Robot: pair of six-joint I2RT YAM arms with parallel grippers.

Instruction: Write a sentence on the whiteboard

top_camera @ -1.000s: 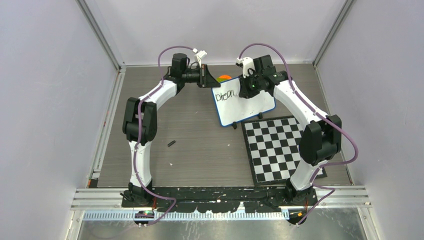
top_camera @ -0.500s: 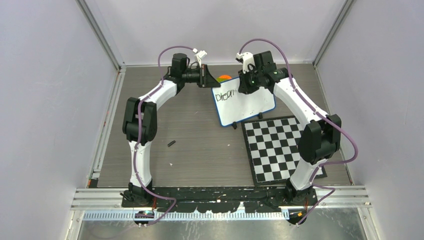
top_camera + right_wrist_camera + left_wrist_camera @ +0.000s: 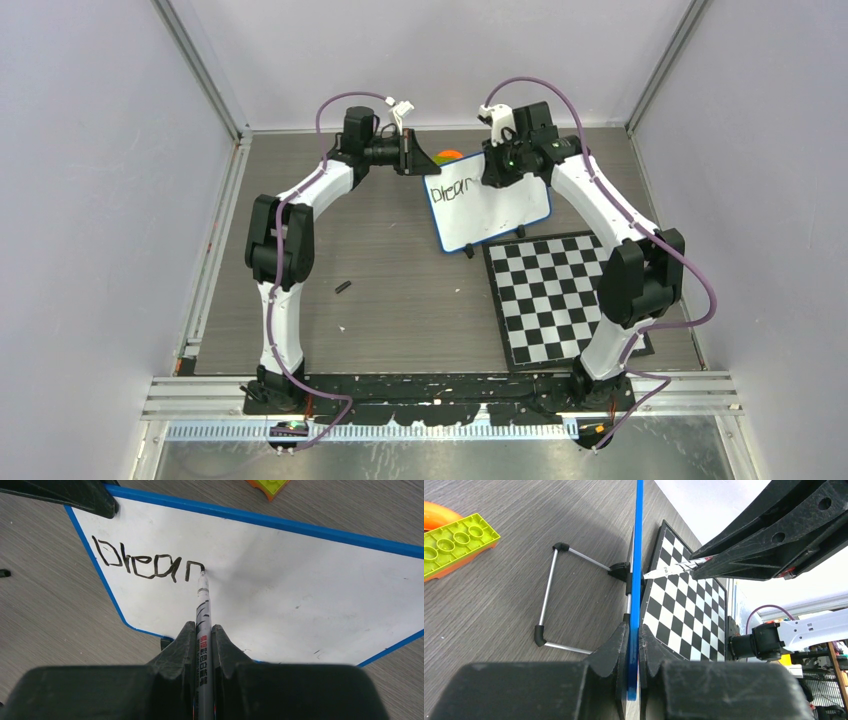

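Observation:
The whiteboard (image 3: 500, 215) stands tilted at the back middle, white with a blue rim; it also shows in the right wrist view (image 3: 300, 585) and edge-on in the left wrist view (image 3: 638, 555). Black lettering (image 3: 145, 564) reads "Drea" with part of another letter; it shows in the top view (image 3: 452, 190) too. My left gripper (image 3: 634, 635) is shut on the board's blue edge, at its far left corner (image 3: 415, 158). My right gripper (image 3: 204, 632) is shut on a grey marker (image 3: 203, 610) whose tip touches the board at the end of the lettering. It sits over the board's top edge (image 3: 497, 175).
A black-and-white checkered board (image 3: 555, 295) lies right of the whiteboard and shows in the left wrist view (image 3: 684, 605). A green brick on an orange piece (image 3: 454, 537) lies behind the whiteboard. A small black object (image 3: 343, 287) lies on the table left of centre.
My right gripper has moved slightly right along the board's top and the lettering has grown by a stroke. The left arm has not moved.

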